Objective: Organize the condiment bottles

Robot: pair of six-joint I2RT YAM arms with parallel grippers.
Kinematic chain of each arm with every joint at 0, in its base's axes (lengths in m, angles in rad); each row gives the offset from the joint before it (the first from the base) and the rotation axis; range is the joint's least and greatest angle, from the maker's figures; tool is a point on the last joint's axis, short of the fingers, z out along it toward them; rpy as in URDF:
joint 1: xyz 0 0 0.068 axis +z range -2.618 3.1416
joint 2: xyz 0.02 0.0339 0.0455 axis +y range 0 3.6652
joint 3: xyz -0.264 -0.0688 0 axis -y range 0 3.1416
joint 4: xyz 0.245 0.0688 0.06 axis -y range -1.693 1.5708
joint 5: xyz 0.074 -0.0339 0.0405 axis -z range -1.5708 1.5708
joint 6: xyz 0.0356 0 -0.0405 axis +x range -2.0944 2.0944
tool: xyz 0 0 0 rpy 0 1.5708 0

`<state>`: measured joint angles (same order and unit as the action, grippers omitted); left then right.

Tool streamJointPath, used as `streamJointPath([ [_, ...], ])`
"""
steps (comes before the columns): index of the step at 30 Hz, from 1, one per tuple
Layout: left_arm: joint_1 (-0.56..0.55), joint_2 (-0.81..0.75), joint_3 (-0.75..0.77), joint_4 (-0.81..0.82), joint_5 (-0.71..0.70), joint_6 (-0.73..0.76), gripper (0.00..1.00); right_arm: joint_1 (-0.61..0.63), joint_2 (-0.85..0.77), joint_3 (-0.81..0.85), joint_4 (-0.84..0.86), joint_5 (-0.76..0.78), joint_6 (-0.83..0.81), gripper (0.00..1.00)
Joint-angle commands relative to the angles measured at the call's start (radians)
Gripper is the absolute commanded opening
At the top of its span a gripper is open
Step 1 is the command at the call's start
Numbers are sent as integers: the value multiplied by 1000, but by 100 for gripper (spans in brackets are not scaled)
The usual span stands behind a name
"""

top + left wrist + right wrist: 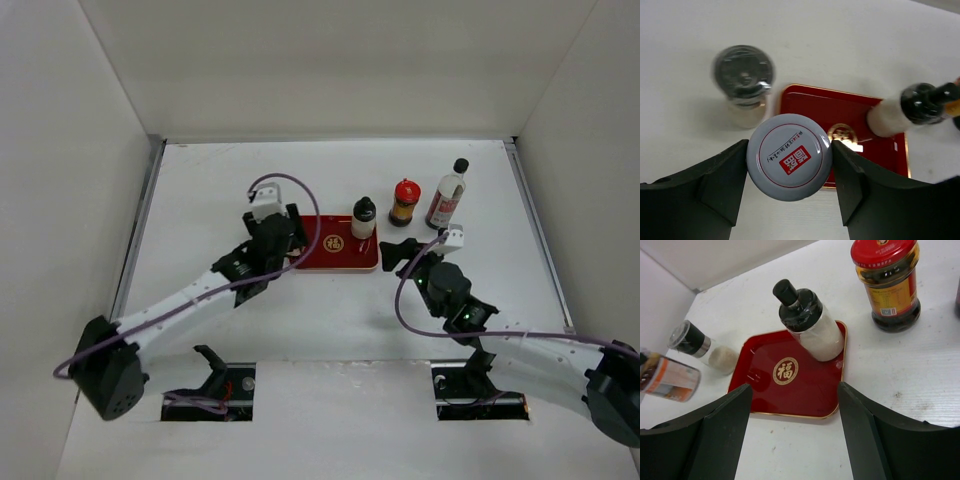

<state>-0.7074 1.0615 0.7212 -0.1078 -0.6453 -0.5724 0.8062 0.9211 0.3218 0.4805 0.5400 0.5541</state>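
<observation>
Between the fingers of the left gripper [789,149] sits the white-lidded shaker jar [790,167], pinched at the lid from both sides, so that hand is clenched on it. From where I stand I cannot tell whether its base is off the table [330,320]. Just beyond its left fingertip stands the grey-lidded shaker [743,75], and ahead to the right lies the red tray [840,107] with the white bottle [887,116] upright on its far corner. The right gripper [794,387] hangs with its jaws spread wide and nothing between them. The tray is directly ahead of it, the brown bottle [889,287] is off beyond its right finger, and the tall clear bottle [447,195] is further out that way. The worry, I'd say, is the grip: a smooth round lid held at only two points could twist or slip if the arm swings quickly. A careless sweep could also knock over the grey-lidded shaker, it being so close, and a jar set down astride the tray's raised gold rim would likely tip. Both arms are crowding the same tray, so a clash is possible. As for writing, the tray bears a gold 福 in a ring. The white lid carries a red square logo and a curved line of small characters I cannot make out. The brown bottle's label shows a barcode-like patch, its text too small to read.
</observation>
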Motion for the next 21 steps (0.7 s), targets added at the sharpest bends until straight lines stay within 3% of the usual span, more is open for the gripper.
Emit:
streamJointPath([
  [1, -60, 154, 141, 201, 1, 20, 31, -5, -36, 2, 47, 32, 6, 75],
  [5, -71, 385, 273, 341, 61, 57, 31, -9, -41, -3, 49, 32, 6, 75],
  [10, -60, 587, 405, 392, 105, 66, 31, -6, -41, -1, 44, 26, 3, 75],
  [21, -43, 735, 463, 441, 113, 74, 32, -8, -42, -1, 53, 14, 3, 75],
])
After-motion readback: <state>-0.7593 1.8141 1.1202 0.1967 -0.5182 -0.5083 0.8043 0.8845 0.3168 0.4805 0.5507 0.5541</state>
